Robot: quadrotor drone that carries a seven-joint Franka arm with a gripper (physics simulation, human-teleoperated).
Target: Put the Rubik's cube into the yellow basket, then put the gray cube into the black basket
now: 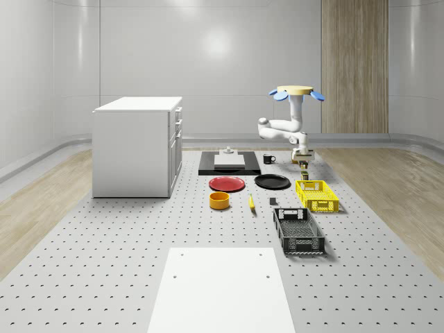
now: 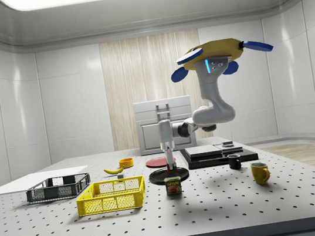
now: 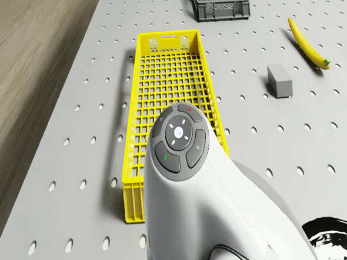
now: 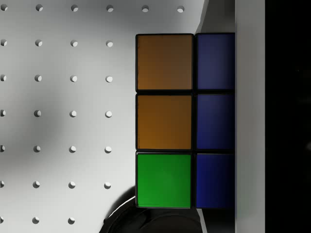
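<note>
Hovering above the worktop (image 1: 104,277) right of centre in the whole-scene view, the drone (image 1: 295,91) hangs its gripper (image 1: 304,164) just above the yellow basket's (image 1: 317,195) far end, jaws pinching the Rubik's cube (image 4: 184,121); the black basket (image 1: 298,231) lies below it in frame

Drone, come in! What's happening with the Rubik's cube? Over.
Drone hovering beside yellow basket. End effector shut on Rubik's cube, off the table. Not in basket yet. Can underneath.
</note>
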